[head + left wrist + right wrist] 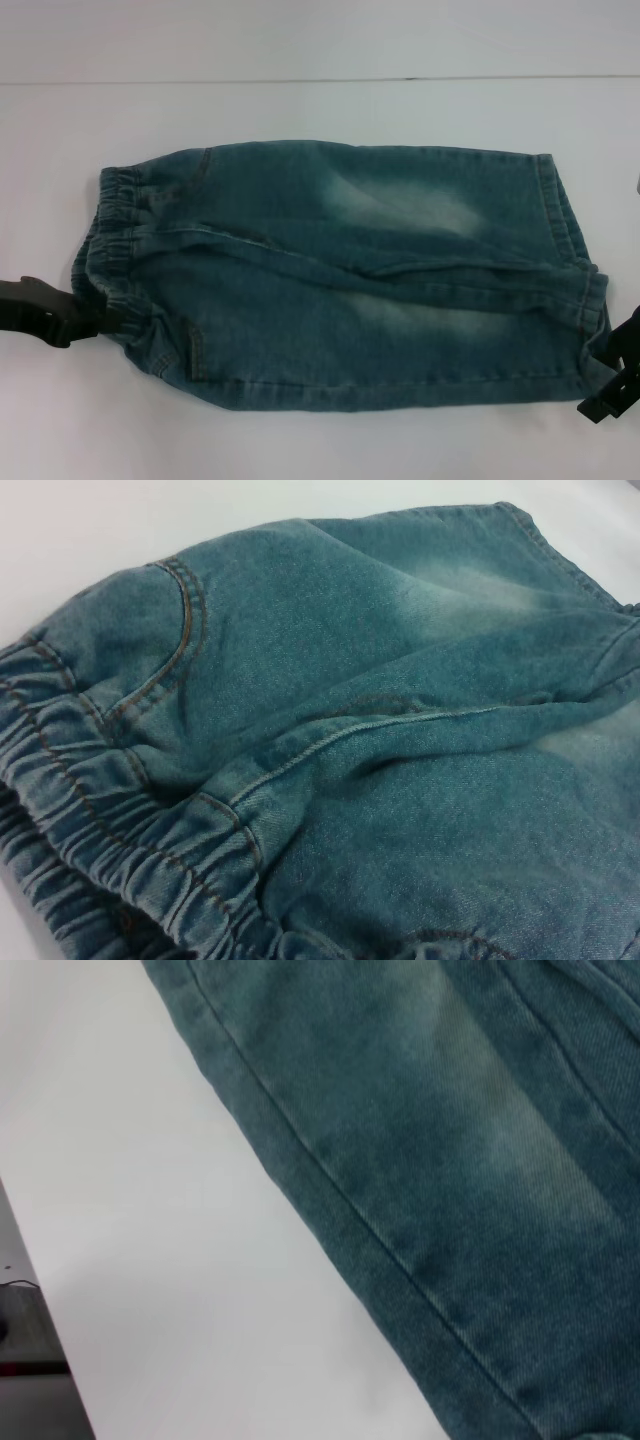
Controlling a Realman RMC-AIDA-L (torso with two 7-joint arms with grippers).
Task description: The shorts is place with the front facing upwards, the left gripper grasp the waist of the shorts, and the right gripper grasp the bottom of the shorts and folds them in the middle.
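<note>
The faded blue-green denim shorts (340,280) lie flat on the white table, legs side by side. The gathered elastic waist (110,230) is at the left and the flat stitched bottom (570,250) is at the right. My all-black left gripper (95,320) is at the near corner of the waist, touching the puckered band. My right gripper (612,375) is at the near corner of the bottom, at the picture's right edge. The left wrist view shows the waist (90,820) close up, and the right wrist view shows a stitched edge of the shorts (330,1210). The cartoon embroidery is out of view.
The white table (300,440) extends around the shorts on all sides, with its far edge along a dark line (300,80). In the right wrist view the table's side edge (40,1360) drops off to a dark floor.
</note>
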